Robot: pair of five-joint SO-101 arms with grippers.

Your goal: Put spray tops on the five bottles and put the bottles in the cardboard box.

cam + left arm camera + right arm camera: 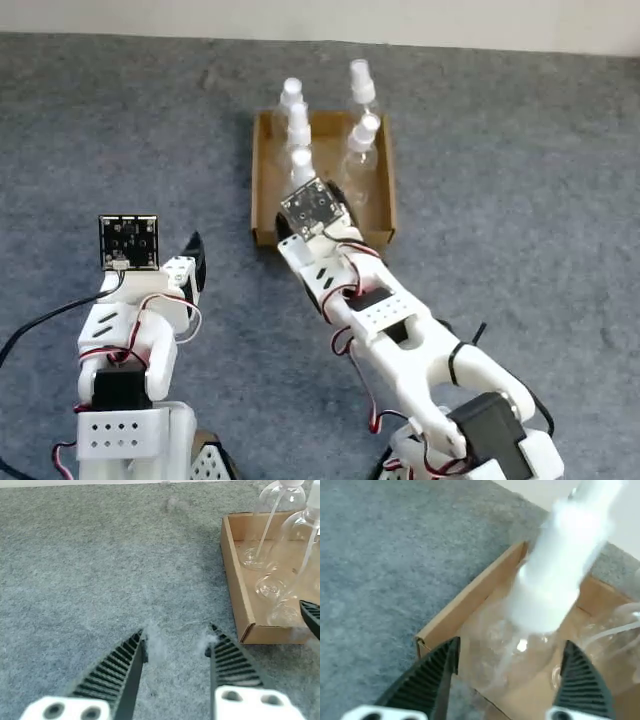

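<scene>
1. Upright in the cardboard box (465,605), at its near corner on the left arm's side: the front bottle (520,652), clear, with a white spray top (560,575) already on.
2. Behind and beside it, also upright in the box and also capped: four more bottles (358,160), two farther back in the same row, two in the row toward the right arm's side.
3. Straddling the front bottle from the box's near edge: the right claw (511,647), spread wide, one jaw on either side of the bottle's shoulder. Contact with the bottle not to be made out; no sign of a squeeze.
4. Relation that matters most: bottle dead centre between those jaws, long axis vertical, spray top rising past the jaws toward the wrist. By far the nearer arm to the box.
5. Judged stage: fifth bottle set down, all five capped and boxed, only a clean withdrawal left.
6. Probably calls for backing away upward and toward the robot with the jaws apart. Some risk of snagging the tall top and tipping the bottle into its close neighbours.
7. Well off to the left of the box, low over the grey, felt-like table (100,555): the left claw (176,630), jaws apart, gripping nothing.
</scene>
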